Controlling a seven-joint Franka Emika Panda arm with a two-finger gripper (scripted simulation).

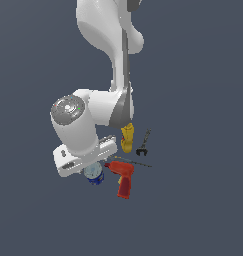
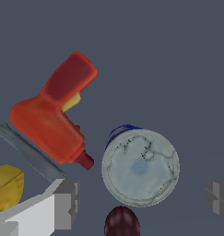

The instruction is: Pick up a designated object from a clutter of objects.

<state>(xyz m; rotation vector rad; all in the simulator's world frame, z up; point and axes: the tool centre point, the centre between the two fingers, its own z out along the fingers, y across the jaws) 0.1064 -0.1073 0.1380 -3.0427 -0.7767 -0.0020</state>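
Grey floor, blue can (image 2: 140, 167) with unreadable label marks, open tool (image 2: 143, 198) straddling it

Blue can (image 2: 140, 167): silvery, mottled top. Red drill (image 2: 53, 117): smooth matt plastic look. Arm casing (image 1: 78, 125): glossy white.

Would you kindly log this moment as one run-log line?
phase: pre-grasp | pincer: open, above blue can | can: upright, ungrasped | red drill: beside can

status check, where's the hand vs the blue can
Hand open, fingers either side of the blue can, not closed on it. Can upright, top showing. Dark red ball right beside the can; red drill close by.
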